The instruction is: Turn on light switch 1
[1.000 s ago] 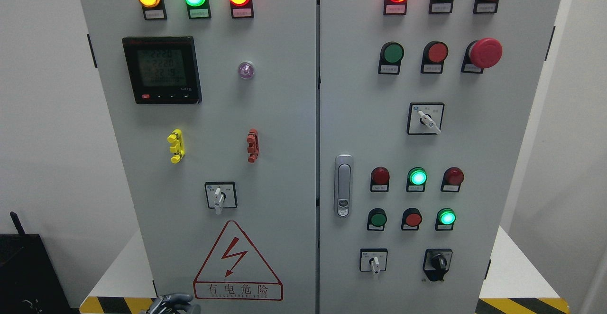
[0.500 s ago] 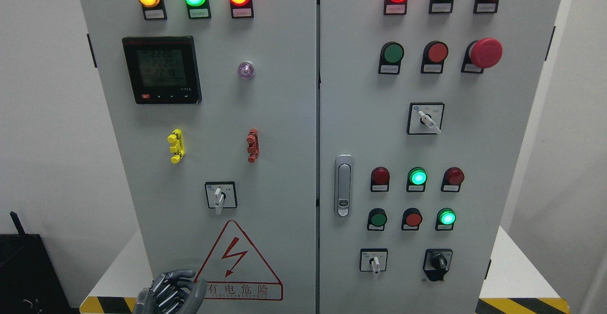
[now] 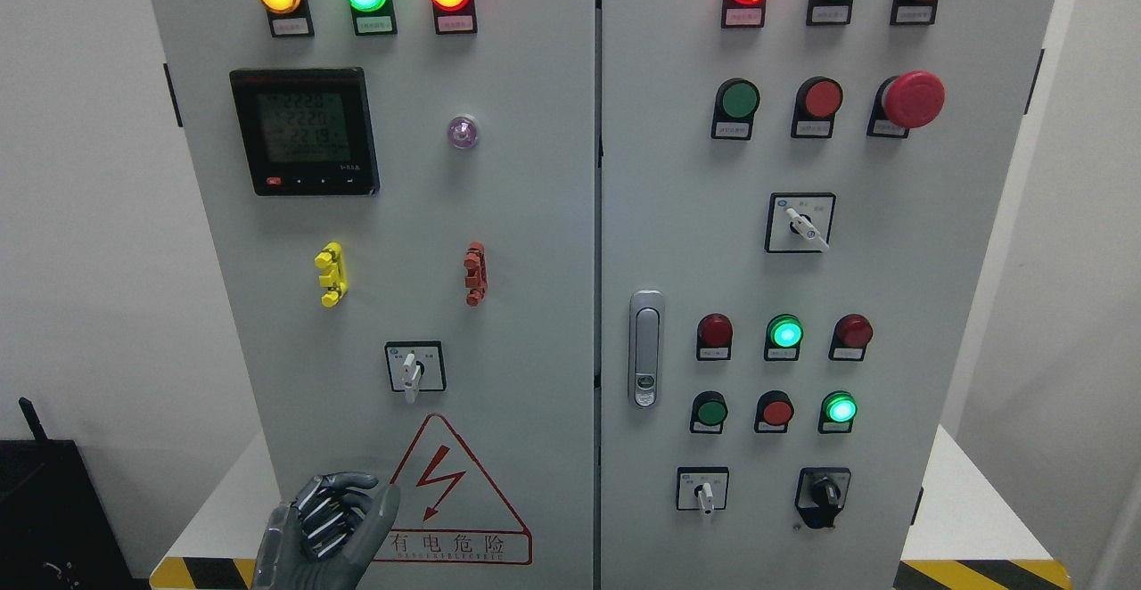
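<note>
Grey steel cabinet (image 3: 499,216) ahead, left hand (image 3: 325,528), fingers curled and empty, low beneath white-levered selector switch (image 3: 414,367); overshoot risks a missed turn.

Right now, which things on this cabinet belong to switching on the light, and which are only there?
For the job:
left hand, fingers curled
white knob switch above it, probably

Only there:
meter screen
warning triangle
big red stop button
door handle
</note>
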